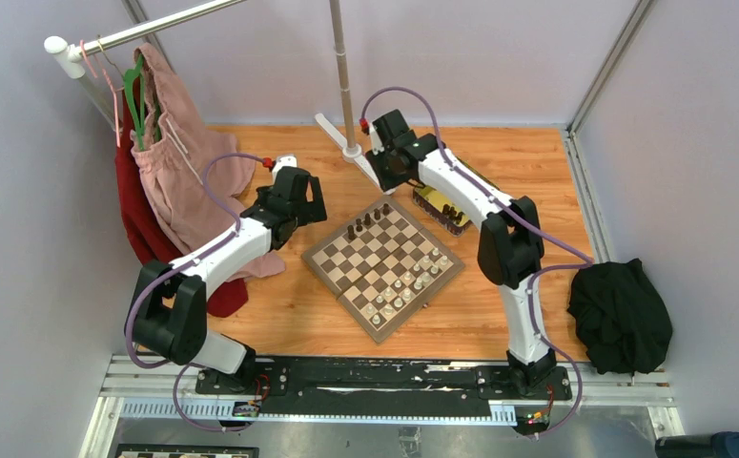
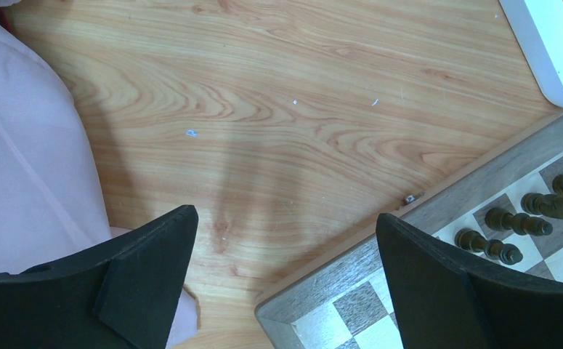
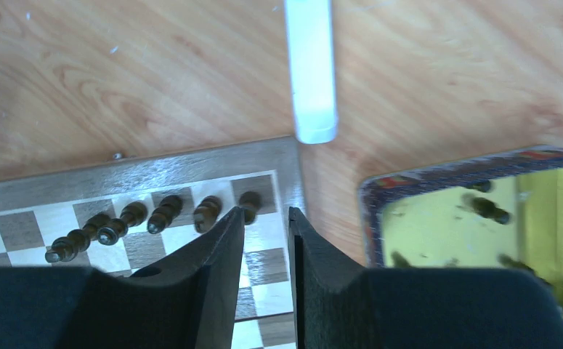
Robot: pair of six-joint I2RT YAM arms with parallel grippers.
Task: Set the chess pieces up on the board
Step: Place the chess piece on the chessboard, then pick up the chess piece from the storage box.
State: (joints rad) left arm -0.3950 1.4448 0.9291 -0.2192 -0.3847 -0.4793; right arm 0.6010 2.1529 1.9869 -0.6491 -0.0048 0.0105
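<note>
The board [image 1: 319,264] lies turned like a diamond in the middle of the table. A row of dark chess pieces [image 1: 369,221] stands along its far-left edge, and pale pieces [image 1: 413,282] crowd its near-right side. My right gripper [image 3: 265,212] hovers over the board's far corner, open by a narrow gap with nothing in it. A dark piece [image 3: 249,201] stands just past its left fingertip, at the end of the dark row [image 3: 165,213]. My left gripper [image 2: 285,214] is wide open and empty above bare table, by the board's left corner [image 2: 351,280].
A yellow-gold tin [image 1: 441,208] holding dark pieces [image 3: 490,209] sits right of the board's far corner. A white stand foot [image 3: 311,73] and pole [image 1: 343,76] rise behind it. Pink clothing [image 1: 179,162] and a red garment [image 1: 141,229] hang at left; black cloth [image 1: 623,315] lies at right.
</note>
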